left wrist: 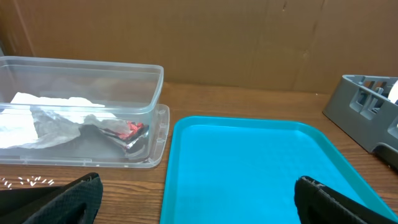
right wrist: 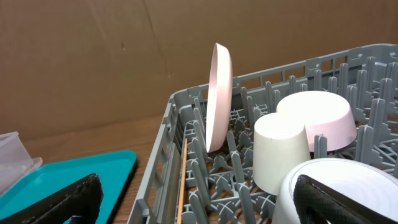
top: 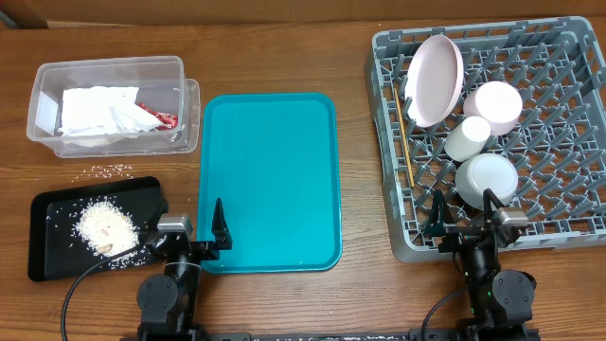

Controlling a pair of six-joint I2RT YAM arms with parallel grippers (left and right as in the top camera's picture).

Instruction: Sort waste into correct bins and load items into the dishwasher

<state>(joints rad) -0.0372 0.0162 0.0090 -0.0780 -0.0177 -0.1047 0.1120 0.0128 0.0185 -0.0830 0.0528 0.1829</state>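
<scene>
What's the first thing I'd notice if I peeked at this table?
Probably the bright teal tray, lying empty right in the middle. Next comes the big grey dish rack on the right, where a pink plate stands up on its edge. At the front left, a pile of pale rice crumbs sits on a black tray.

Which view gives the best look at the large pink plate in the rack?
Overhead. There the large pink plate shows most of its round face, leaning on edge in the grey dish rack. The right wrist view catches it edge-on, a thin profile only. The left wrist view shows just a rack corner and a sliver of the plate.
</scene>
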